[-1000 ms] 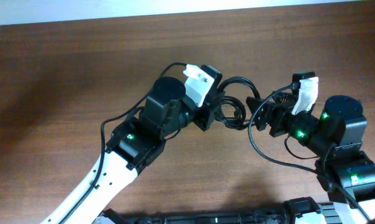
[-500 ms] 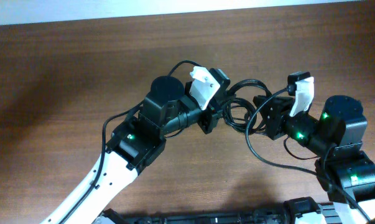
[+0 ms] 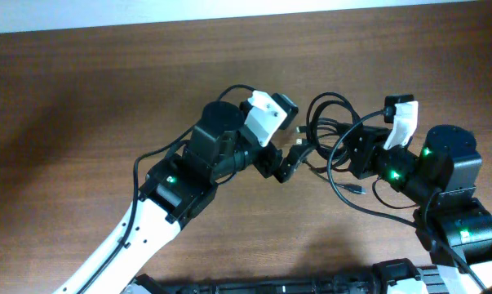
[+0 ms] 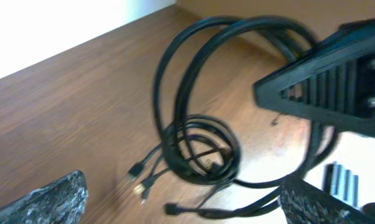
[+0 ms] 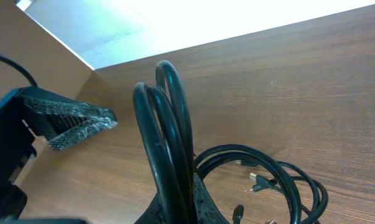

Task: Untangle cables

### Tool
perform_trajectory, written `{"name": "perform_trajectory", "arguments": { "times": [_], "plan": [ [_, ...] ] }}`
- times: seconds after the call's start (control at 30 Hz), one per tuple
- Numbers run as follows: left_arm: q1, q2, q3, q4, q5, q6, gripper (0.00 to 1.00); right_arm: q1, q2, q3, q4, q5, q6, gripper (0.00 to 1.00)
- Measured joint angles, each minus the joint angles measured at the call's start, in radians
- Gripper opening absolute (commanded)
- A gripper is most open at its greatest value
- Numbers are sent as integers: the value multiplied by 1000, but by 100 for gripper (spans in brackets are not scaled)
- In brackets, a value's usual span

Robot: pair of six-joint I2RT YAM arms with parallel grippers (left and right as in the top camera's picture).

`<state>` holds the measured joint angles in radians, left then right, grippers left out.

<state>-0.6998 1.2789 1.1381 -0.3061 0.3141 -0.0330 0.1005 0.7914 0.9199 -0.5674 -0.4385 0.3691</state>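
The cables (image 3: 325, 114) are thin black cords in loops between my two grippers. My right gripper (image 3: 353, 152) is shut on a few of the loops. In the right wrist view those loops (image 5: 168, 124) rise upright out of the closed fingers (image 5: 181, 208), while a smaller coil (image 5: 268, 177) with plugs hangs in the air behind. My left gripper (image 3: 293, 152) stands open just left of the bundle. In its wrist view the fingers (image 4: 50, 199) are spread wide, with the coil (image 4: 203, 152) and loose plug ends ahead and nothing gripped.
The brown wooden table (image 3: 82, 90) stretches to the left and behind. Its far edge meets a white wall (image 3: 229, 8). A thin cord tail with a plug (image 3: 356, 189) hangs in front of the right arm. The right gripper's black body (image 4: 324, 87) fills the left wrist view's right side.
My left gripper has opened and let go of the cables. My right gripper has shut on the loops, and the bundle now stands further right and more upright.
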Motion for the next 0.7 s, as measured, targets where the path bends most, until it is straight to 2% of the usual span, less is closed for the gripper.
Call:
{"name": "perform_trajectory", "arguments": {
  "times": [0.2, 0.43, 0.6, 0.7],
  "plan": [
    [0, 0, 0, -46, -110, 4, 99, 0, 0, 0, 4, 3, 2, 4],
    [0, 0, 0, -50, -140, -101, 99, 0, 0, 0, 60, -55, 6, 4],
    [58, 0, 1, -105, -167, -261, 99, 0, 0, 0, 61, -70, 6, 4],
    [167, 0, 1, -105, -90, -336, 99, 0, 0, 0, 64, -87, -3, 4]
  ]
}}
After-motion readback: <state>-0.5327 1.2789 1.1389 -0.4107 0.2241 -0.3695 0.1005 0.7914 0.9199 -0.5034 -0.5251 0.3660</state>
